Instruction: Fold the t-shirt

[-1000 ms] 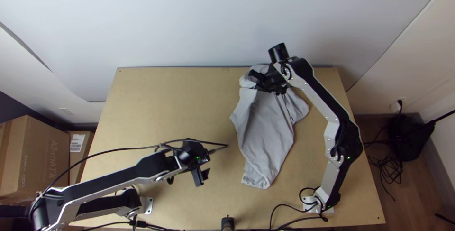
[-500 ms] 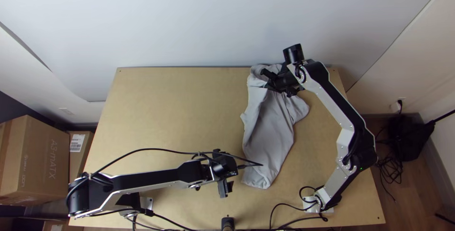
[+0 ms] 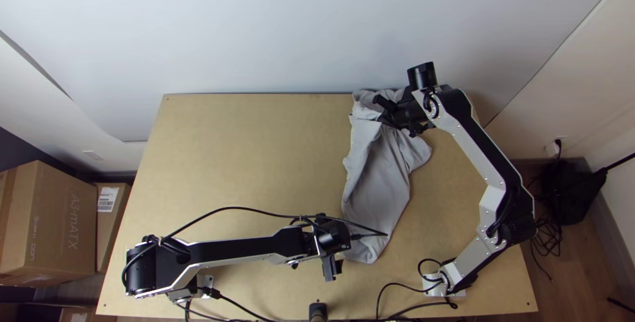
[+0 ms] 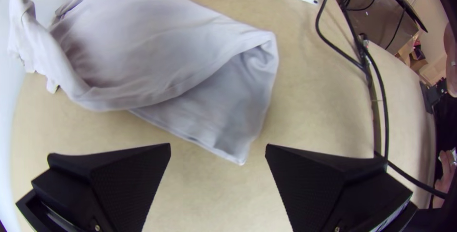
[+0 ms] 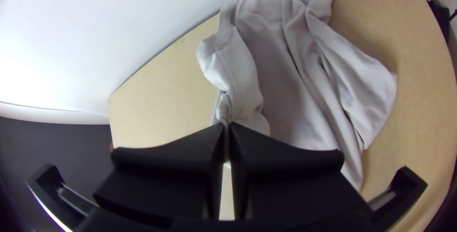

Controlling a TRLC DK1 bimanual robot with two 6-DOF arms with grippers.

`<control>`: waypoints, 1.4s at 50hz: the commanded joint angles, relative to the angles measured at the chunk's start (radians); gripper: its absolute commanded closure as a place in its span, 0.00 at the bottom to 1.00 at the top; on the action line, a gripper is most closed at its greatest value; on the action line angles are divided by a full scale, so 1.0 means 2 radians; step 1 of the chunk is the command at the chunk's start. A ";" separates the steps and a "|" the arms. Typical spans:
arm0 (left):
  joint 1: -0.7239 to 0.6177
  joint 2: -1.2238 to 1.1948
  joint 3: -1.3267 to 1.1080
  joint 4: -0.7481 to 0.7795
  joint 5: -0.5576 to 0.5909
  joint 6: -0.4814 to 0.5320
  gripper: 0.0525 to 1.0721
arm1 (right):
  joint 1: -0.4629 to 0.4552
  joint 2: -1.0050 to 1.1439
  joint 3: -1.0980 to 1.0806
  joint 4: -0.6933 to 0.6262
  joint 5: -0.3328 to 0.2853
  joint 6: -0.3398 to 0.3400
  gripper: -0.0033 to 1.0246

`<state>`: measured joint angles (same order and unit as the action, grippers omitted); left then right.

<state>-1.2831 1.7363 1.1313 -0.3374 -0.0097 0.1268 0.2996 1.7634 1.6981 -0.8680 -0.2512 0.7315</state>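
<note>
T-shirt [image 3: 380,190]: looked soft, light, best grabbed by bottom corner [image 3: 367,253]. Was pinched by right claw [image 3: 380,110], upper right; was untouched by wide-open left claw [image 3: 333,269], lower middle.

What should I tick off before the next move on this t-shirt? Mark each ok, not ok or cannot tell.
1. Right hand has a grip: ok, shut on a fold of the t-shirt toward the table's far edge.
2. Left hand free to grasp: ok, open and holding nothing.
3. T-shirt spread flat: not ok, creased and partly bunched, its near end partly folded over.
4. Near corner low enough between the left hand's fingers to grasp: cannot tell, the height gap is unclear.
5. Hands clear of each other: ok, well apart, one near each end of the cloth.
</note>
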 commanded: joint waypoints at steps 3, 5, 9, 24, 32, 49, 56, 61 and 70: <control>-0.008 0.018 0.015 0.002 0.008 -0.007 0.06 | -0.006 -0.016 -0.010 0.006 0.001 -0.003 0.97; -0.009 0.022 0.017 0.003 0.008 -0.007 0.06 | -0.007 -0.016 -0.010 0.007 0.001 -0.003 0.97; -0.010 0.029 0.017 0.008 0.008 -0.008 0.13 | -0.007 -0.017 -0.010 0.006 0.001 -0.002 0.97; -0.004 0.044 0.004 0.029 0.018 -0.023 0.47 | -0.016 -0.030 -0.010 0.006 0.001 -0.002 0.97; 0.003 0.012 -0.013 0.078 0.019 -0.054 0.97 | -0.029 -0.042 -0.029 0.007 0.001 -0.002 0.97; 0.179 -0.098 -0.021 0.022 0.019 -0.082 0.97 | -0.082 -0.097 -0.080 0.007 0.001 -0.064 0.97; 0.275 -0.151 -0.023 0.005 0.019 -0.064 0.98 | -0.105 -0.117 -0.071 0.015 0.001 -0.106 0.97; 0.346 -0.169 -0.006 -0.019 0.019 -0.051 0.98 | -0.114 -0.122 -0.041 0.024 0.006 -0.158 0.97; 0.452 -0.195 0.027 -0.038 0.019 -0.038 0.98 | -0.121 -0.115 0.055 0.033 0.024 -0.199 0.97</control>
<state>-0.4625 1.3930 1.1355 -0.3950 0.0265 0.0307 0.0643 1.5501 1.6825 -0.8234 -0.2161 0.4004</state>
